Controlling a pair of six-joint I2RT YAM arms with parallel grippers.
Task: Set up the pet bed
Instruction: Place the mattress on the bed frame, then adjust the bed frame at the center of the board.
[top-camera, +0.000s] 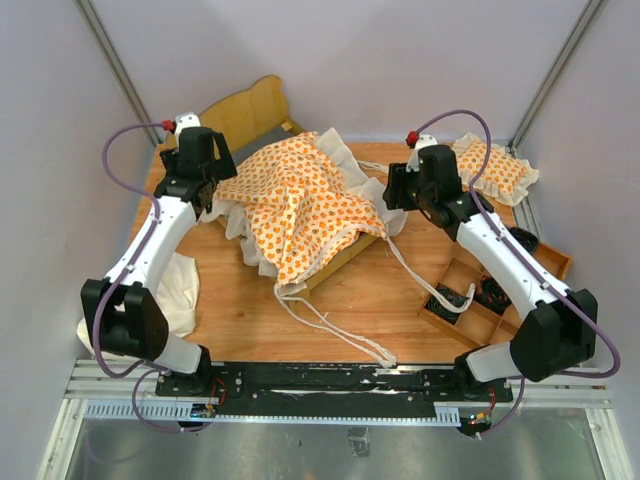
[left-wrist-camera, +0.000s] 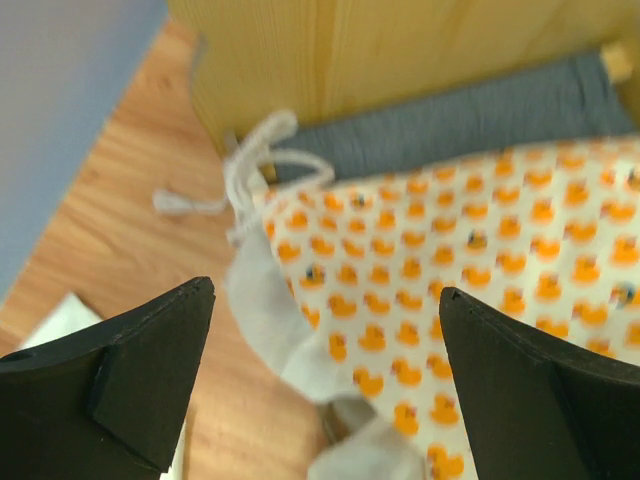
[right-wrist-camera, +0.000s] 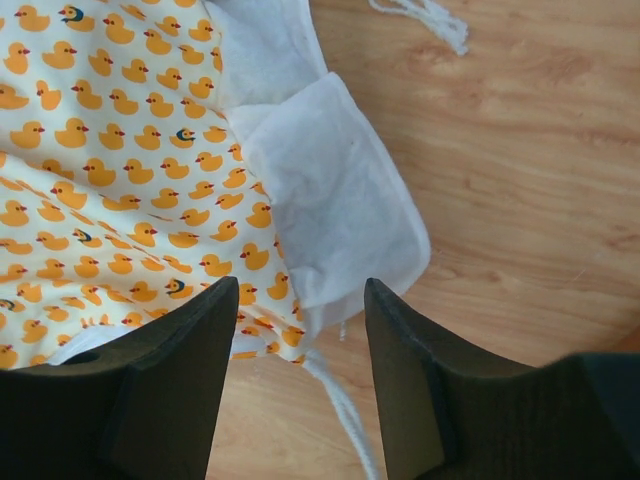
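Item: duck-print cloth cover, bunched across the bed frame (top-camera: 250, 112), far-left part of counter (top-camera: 240, 310); tie strings (top-camera: 335, 330) trailing toward near edge. Left pincer (left-wrist-camera: 325, 300), right pincer (right-wrist-camera: 302, 290): both apart, empty. Likely risks: loose strings snagging a pincer, lopsided cloth cover sliding off

A light wooden table (top-camera: 350, 300) carries everything. The bed frame (top-camera: 250, 110) stands on it toward the far left, headboard at the far edge. The duck-print cloth cover is draped over the bed frame, its cream ruffle spilling onto the wood. Its tie strings (top-camera: 330, 325) trail across the boards in front of the bed frame. A cream cloth (top-camera: 180, 285) lies front-left of the bed frame, a small ruffled pillow (top-camera: 493, 168) well to its right, and a divided wooden tray (top-camera: 557, 260) front-right of it.
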